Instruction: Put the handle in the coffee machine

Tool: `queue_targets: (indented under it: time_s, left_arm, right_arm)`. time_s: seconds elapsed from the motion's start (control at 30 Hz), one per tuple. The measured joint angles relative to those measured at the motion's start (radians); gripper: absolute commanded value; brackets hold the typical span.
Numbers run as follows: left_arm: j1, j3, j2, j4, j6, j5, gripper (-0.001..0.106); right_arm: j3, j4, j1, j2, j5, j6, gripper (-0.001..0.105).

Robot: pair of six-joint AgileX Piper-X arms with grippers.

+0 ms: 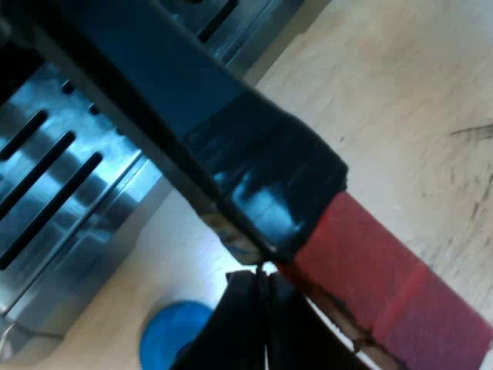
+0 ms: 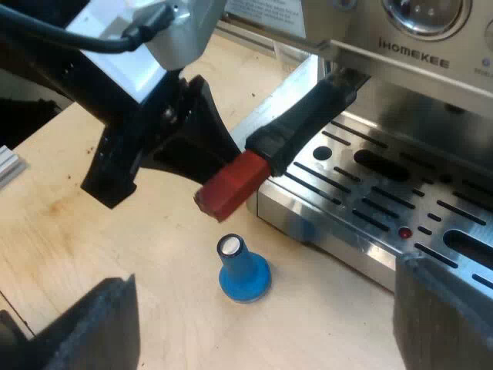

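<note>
The holder's dark handle slants out from under the espresso machine's front, and its red end hangs past the drip tray's edge. The metal holder itself is hidden under the machine. My left gripper is shut, with its fingertips together and resting against the handle where the black meets the red end. From the right wrist view, the left gripper sits just behind the red end. My right gripper is open, well back from the machine and above the blue tamper.
The slotted steel drip tray lies under the handle; its slats are close to my left gripper. The blue tamper stands upright on the wooden table, just off the tray's corner and below the red end.
</note>
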Motion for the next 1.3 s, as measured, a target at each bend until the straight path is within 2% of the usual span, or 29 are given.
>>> queue_targets:
  time_s: [0.13, 0.77, 0.87, 0.97, 1.03, 1.3]
  left_arm:
    - [0.000, 0.000, 0.010, -0.017, -0.002, 0.036, 0.000]
    - [0.016, 0.006, 0.014, -0.022, -0.011, 0.045, 0.000]
    - [0.053, -0.004, 0.012, -0.021, -0.011, 0.050, 0.000]
    - [0.103, -0.009, 0.004, -0.012, -0.011, 0.093, 0.000]
    - [0.170, -0.020, -0.022, -0.032, -0.011, 0.115, 0.000]
    - [0.275, -0.024, -0.152, 0.000, -0.011, 0.118, 0.000]
  right_arm:
    - [0.000, 0.004, 0.000, -0.009, -0.003, 0.003, 0.070]
    - [0.000, 0.014, 0.000, -0.009, -0.003, 0.007, 0.070]
    - [0.000, 0.025, 0.000, -0.009, -0.003, 0.007, 0.070]
    - [0.000, 0.027, 0.000, -0.009, -0.003, 0.007, 0.070]
    - [0.000, 0.027, 0.000, -0.009, -0.003, 0.007, 0.070]
    - [0.000, 0.027, 0.000, -0.009, -0.003, 0.007, 0.070]
